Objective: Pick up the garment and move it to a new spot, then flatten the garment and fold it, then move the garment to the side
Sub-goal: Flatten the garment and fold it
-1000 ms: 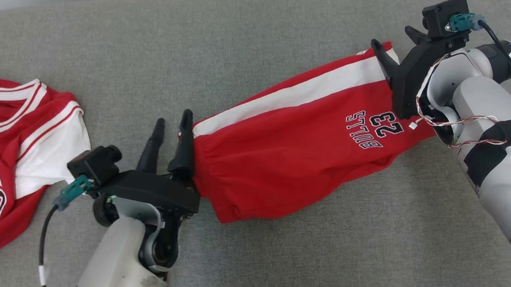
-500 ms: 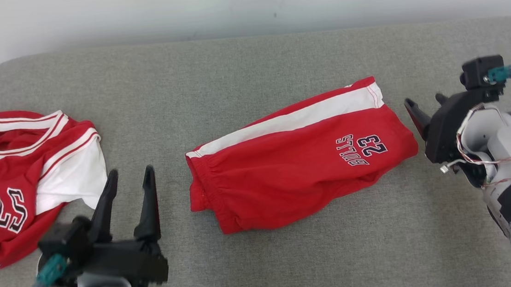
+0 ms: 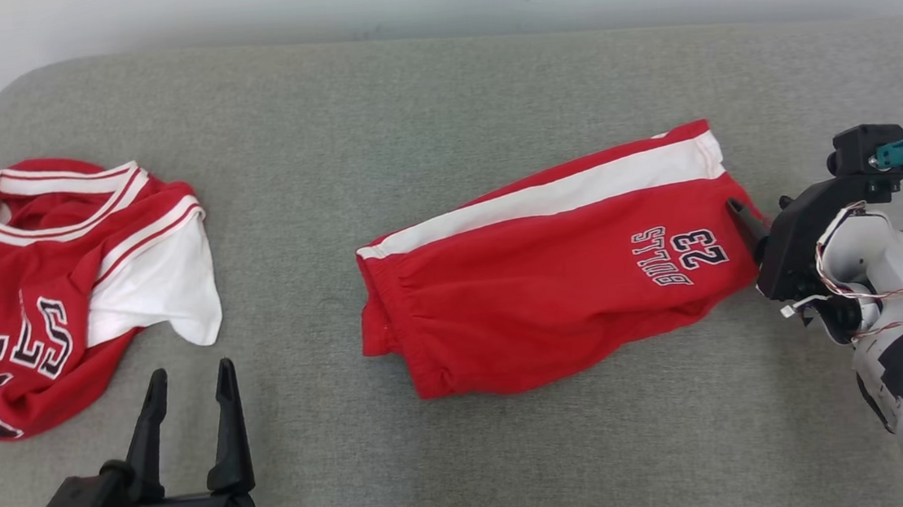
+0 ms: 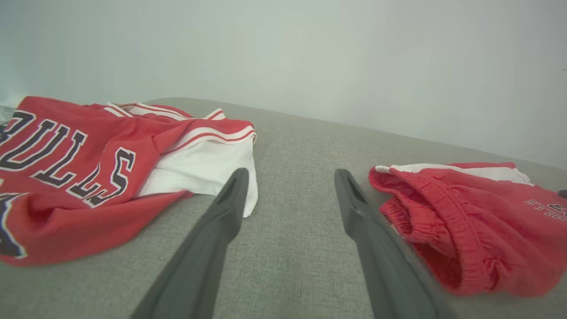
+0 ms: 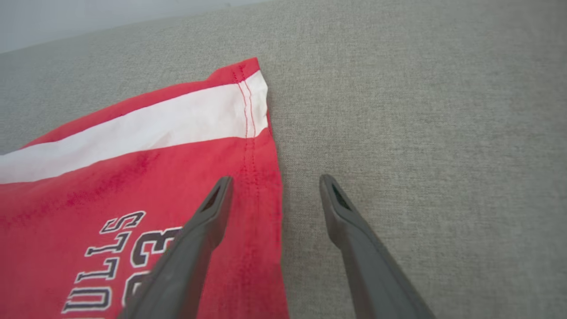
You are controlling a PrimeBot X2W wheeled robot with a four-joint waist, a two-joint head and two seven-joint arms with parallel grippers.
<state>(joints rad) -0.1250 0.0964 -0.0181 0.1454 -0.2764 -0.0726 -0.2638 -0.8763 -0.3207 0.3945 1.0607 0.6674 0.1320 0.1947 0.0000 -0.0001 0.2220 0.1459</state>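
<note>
Head view, garment: The red basketball shorts [image 3: 552, 277] with a white side stripe and "BULLS 23" print are lying folded lengthwise on the grey upholstered cushion [image 3: 406, 110]. Their waistband end is pointing toward a red and white jersey [image 3: 38, 298], which is lying well apart from them.
Head view, left tool: The left tool [image 3: 191, 373] is standing released and empty, well apart from the shorts' waistband.
Head view, right tool: The right tool [image 3: 758, 206] is hovering just beside the shorts' leg hem, fingers spread, gripping nothing.
Left wrist view: The gathered waistband of the shorts [image 4: 465, 221] is lying off to one side of the left tool [image 4: 291, 173], not between its fingers.
Right wrist view: The right tool [image 5: 275, 179] is straddling the hem edge of the shorts [image 5: 133, 177], one finger over red cloth and one over bare cushion. Whether they are touching, I cannot tell.
Step in hand, judged: The right tool is likely getting ready to grip the shorts again, for another fold or the move aside.
Doing it well: The right tool should be pinching all the layers at the hem. Lifting them evenly should be keeping the fold from slipping.
</note>
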